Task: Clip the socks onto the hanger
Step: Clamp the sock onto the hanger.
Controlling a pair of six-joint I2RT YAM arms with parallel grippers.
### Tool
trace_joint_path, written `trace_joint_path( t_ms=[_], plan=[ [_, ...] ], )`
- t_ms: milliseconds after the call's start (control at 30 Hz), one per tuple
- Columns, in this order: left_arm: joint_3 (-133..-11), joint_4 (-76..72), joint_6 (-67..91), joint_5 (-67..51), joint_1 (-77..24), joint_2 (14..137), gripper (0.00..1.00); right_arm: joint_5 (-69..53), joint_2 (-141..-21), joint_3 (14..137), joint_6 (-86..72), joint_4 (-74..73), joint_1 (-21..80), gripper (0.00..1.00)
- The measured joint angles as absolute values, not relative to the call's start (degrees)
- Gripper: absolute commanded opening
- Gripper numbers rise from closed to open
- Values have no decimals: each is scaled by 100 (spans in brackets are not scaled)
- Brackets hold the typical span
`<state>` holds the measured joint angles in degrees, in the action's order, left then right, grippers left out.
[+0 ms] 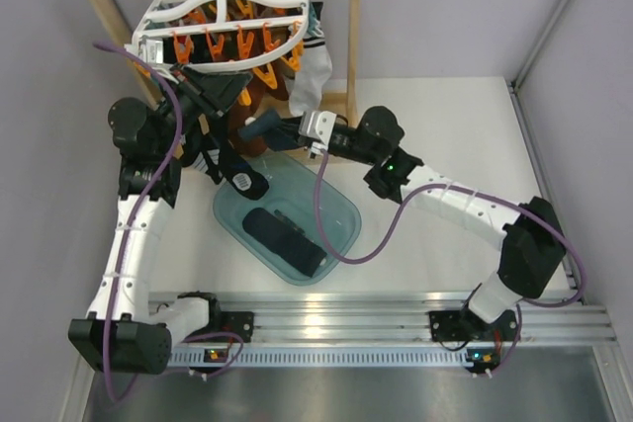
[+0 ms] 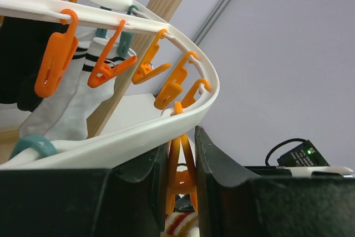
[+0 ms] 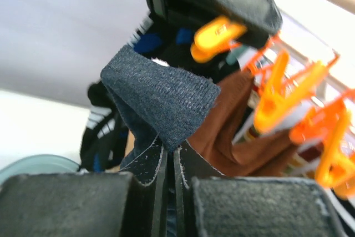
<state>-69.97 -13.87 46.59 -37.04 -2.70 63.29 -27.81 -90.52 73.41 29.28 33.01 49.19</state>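
The white lattice hanger (image 1: 223,17) hangs from the wooden rack, with orange clips along its underside. My left gripper (image 2: 181,140) reaches up under the hanger's rim (image 2: 138,131) and is shut on an orange clip (image 2: 180,173), squeezing its handles. Just below it, my right gripper (image 3: 173,148) is shut on a navy sock (image 3: 161,104), whose folded edge sticks up towards that clip (image 3: 216,37). A black sock with white stripes (image 1: 237,175) dangles from the hanger. More dark socks (image 1: 285,239) lie in the teal tray (image 1: 341,210).
A brown sock (image 3: 233,126) and a white sock with dark stripes (image 2: 72,98) hang from the hanger beside the clip. The wooden rack post (image 1: 353,37) stands right of the hanger. Grey walls close in on both sides.
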Motion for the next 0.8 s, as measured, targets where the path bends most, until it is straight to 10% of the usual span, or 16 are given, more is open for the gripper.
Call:
trace_joint_path(
  t_ms=[800],
  plan=[
    [-6766,-2239,5513,-3920,-217,6403,0,-3721,-9848,8458,2283,2783,4901,0]
  ],
)
